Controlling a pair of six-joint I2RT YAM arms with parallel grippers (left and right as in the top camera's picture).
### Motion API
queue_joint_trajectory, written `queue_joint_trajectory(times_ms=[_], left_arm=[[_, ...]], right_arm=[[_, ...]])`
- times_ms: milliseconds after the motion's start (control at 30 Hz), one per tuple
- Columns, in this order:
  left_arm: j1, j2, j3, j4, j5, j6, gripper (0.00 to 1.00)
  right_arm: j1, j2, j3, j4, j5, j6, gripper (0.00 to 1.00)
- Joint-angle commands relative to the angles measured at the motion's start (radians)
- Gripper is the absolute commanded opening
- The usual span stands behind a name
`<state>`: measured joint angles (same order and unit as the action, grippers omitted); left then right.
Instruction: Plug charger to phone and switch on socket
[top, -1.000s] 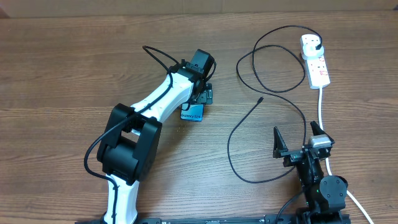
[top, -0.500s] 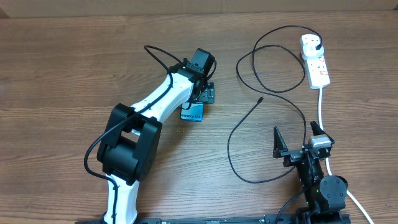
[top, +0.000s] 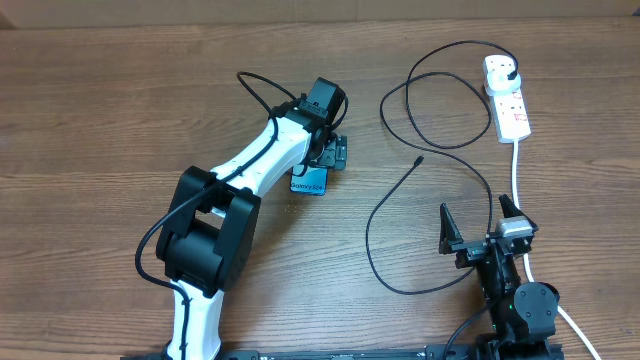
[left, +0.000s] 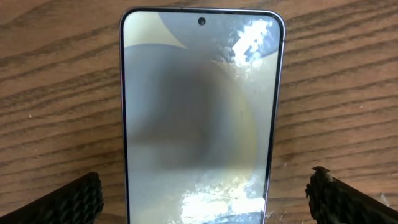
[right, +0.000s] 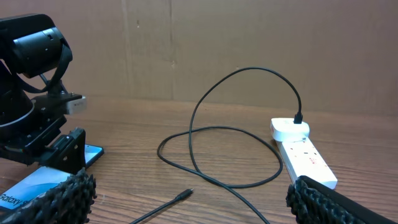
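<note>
The phone (top: 309, 183) lies flat on the wooden table, its blue screen partly under my left gripper (top: 331, 152). In the left wrist view the phone (left: 202, 106) lies lengthwise between my open left fingers (left: 202, 202), with a gap on each side. The charger's black cable (top: 440, 145) loops across the right side. Its small connector (top: 418, 159) lies free on the table and its plug (top: 513, 72) sits in the white socket (top: 508, 103). My right gripper (top: 481, 226) is open and empty, near the front edge. In the right wrist view the connector (right: 186, 194) lies between my right fingers (right: 199, 205).
The socket's thick white cord (top: 517, 180) runs down past my right gripper to the table's front edge. The right wrist view shows the socket (right: 306, 154) at right, the phone (right: 37, 184) and my left arm (right: 31, 93) at left, and a cardboard wall (right: 205, 43) behind.
My left gripper has shifted slightly to the right over the phone. The phone, the cable and the right arm have not moved.
</note>
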<state>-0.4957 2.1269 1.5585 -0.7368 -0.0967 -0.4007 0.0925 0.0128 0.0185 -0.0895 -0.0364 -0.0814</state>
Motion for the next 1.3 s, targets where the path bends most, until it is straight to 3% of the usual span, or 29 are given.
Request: queue_joint_trajectory(times_ms=[0,1267], left_arm=[[0.000,0.012,-0.002,-0.014,0.011,0.043,1.00],[0.000,0.013,-0.045,0.013,0.012,0.027,1.00]], right_arm=[[0.004,-0.010,-0.010,0.005,0.010,0.006,1.00],[0.004,-0.010,-0.010,0.006,0.010,0.006,1.00]])
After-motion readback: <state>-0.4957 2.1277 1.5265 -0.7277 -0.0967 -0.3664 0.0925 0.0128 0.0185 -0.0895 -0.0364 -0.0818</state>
